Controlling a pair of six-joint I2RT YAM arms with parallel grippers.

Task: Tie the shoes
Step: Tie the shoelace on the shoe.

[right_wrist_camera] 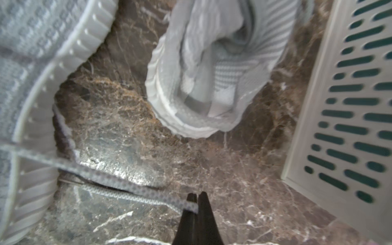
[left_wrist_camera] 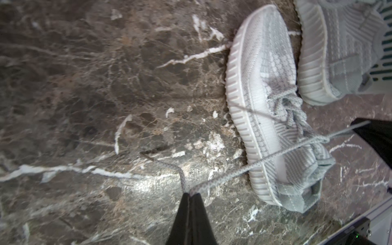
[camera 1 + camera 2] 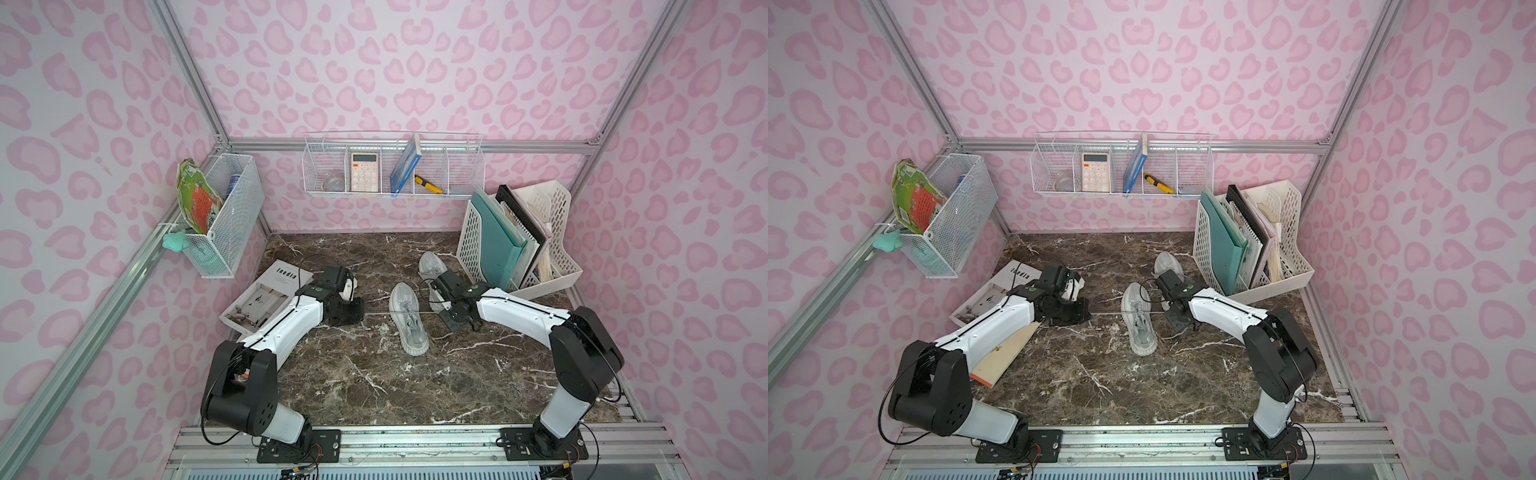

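Your left claw (image 2: pixel 189 194) and right claw (image 1: pixel 197 194) are each clamped on a lace (image 2: pixel 265 159) end, holding it taut across the front shoe (image 3: pixel 409 318) at frame centre on the tabletop (image 3: pixel 374 386). The first crossing looks cinched, with no bow yet. The back shoe (image 3: pixel 430 264) sits up-right of it; I can't tell if its laces are tied.

Near shoe (image 1: pixel 31 42): blurry and cut off in the right wrist view.
Lace (image 1: pixel 137 197): blurry close to the near shoe.
Far shoe (image 3: pixel 430 262): partly hidden under the right arm (image 3: pixel 519 311), behind the near shoe.
Magazine (image 3: pixel 270 291): partly under the left arm (image 3: pixel 286 328), left of the near shoe.
Round clear thing (image 3: pixel 334 181), far behind the near shoe: too small to tell.
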